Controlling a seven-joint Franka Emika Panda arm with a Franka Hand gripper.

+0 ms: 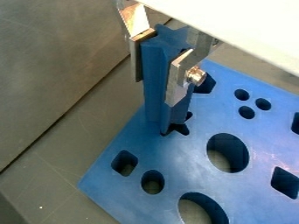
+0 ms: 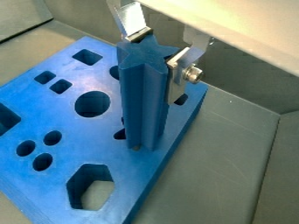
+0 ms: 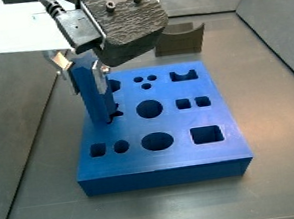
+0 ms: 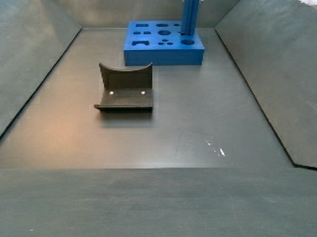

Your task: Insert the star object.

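The star object [image 1: 158, 92] is a tall blue peg with a star-shaped cross-section. It stands upright on the flat blue board [image 1: 163, 162], its lower end at the star-shaped hole near the board's edge. My gripper [image 1: 162, 61] is shut on the peg's top, one silver finger on each side. Both wrist views show this; the star-shaped top face [image 2: 142, 57] shows between the fingers [image 2: 177, 68]. In a side view the gripper [image 3: 80, 64] holds the peg [image 3: 89, 93] at the board's [image 3: 183, 155] left side. The other side view shows the peg [image 4: 191, 18] on the far board [image 4: 155, 54].
A dark grey U-shaped block [image 4: 125, 88] lies on the grey floor, apart from the board; it also shows behind the board [image 3: 179, 39]. The board has several other shaped holes, among them round ones [image 1: 225, 150]. Grey walls enclose the floor.
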